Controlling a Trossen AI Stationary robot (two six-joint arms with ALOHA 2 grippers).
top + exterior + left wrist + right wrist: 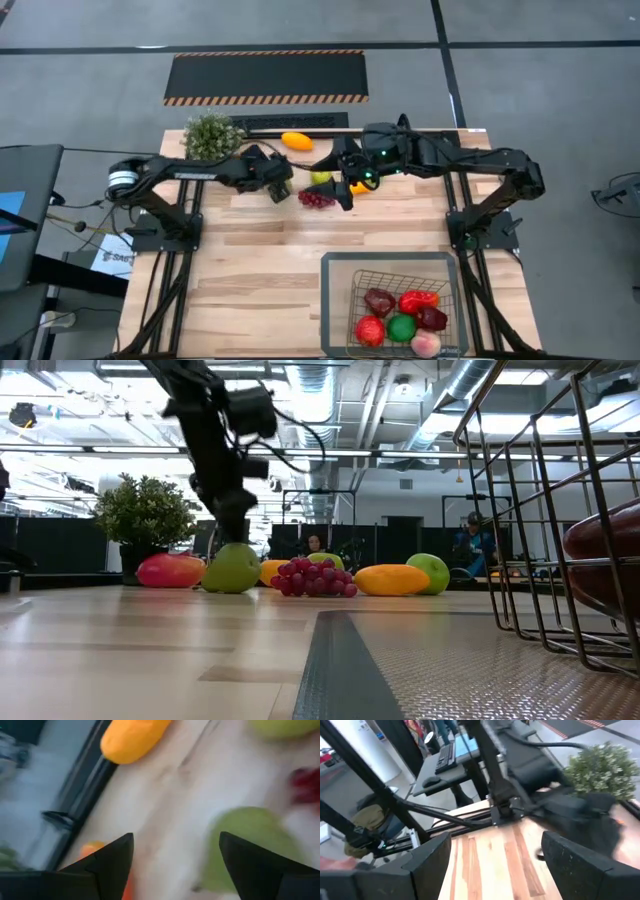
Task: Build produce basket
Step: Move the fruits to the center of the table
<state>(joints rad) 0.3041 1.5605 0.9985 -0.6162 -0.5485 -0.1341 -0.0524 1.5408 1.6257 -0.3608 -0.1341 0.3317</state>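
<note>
Plant (211,135) beside left gripper (283,187), fingers apart | grapes (317,198) between arms | right gripper (343,196) fingers apart

Grey floor (540,90) crossed by dark lines, hazard-striped black mat (266,76), exposed ceiling ducts (470,390), side desk with keyboard (445,756)

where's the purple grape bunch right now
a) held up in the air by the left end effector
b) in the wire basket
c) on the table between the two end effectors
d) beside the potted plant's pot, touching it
c: the high view shows the grape bunch lying on the wooden table, between the left end effector and the right end effector, well away from the basket.
</note>
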